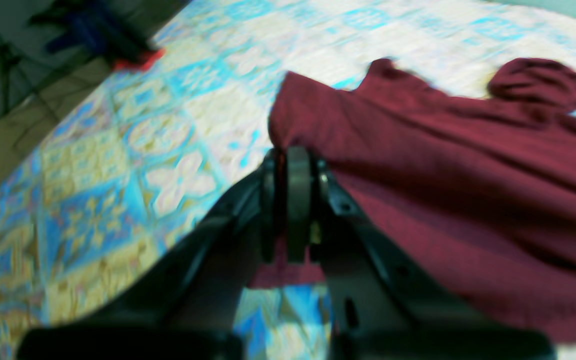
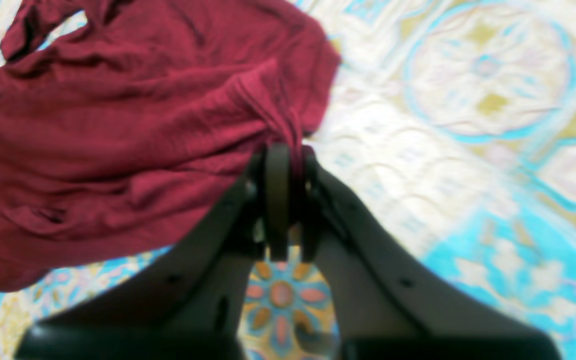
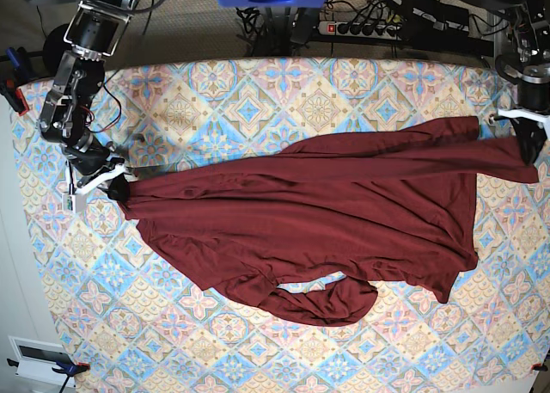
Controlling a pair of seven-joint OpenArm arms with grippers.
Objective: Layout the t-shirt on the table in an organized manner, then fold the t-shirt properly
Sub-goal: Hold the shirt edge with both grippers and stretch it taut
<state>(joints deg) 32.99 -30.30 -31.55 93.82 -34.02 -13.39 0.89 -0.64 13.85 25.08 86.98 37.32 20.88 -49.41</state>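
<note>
The dark maroon t-shirt (image 3: 318, 212) is stretched lengthwise across the patterned table (image 3: 258, 92), taut along its far edge and sagging in loose folds toward the near side. At the right edge of the base view my left gripper (image 3: 527, 149) is shut on one end of the t-shirt (image 1: 443, 165), with fabric pinched between its fingers (image 1: 298, 200). My right gripper (image 3: 117, 187) on the left side is shut on the other end, where the t-shirt (image 2: 118, 140) bunches into a tight gather at the fingers (image 2: 278, 200).
A power strip and cables (image 3: 387, 23) lie beyond the table's far edge. A black clamp sits at the near left corner of the table. A red and blue object (image 1: 133, 55) sits at the table edge in the left wrist view.
</note>
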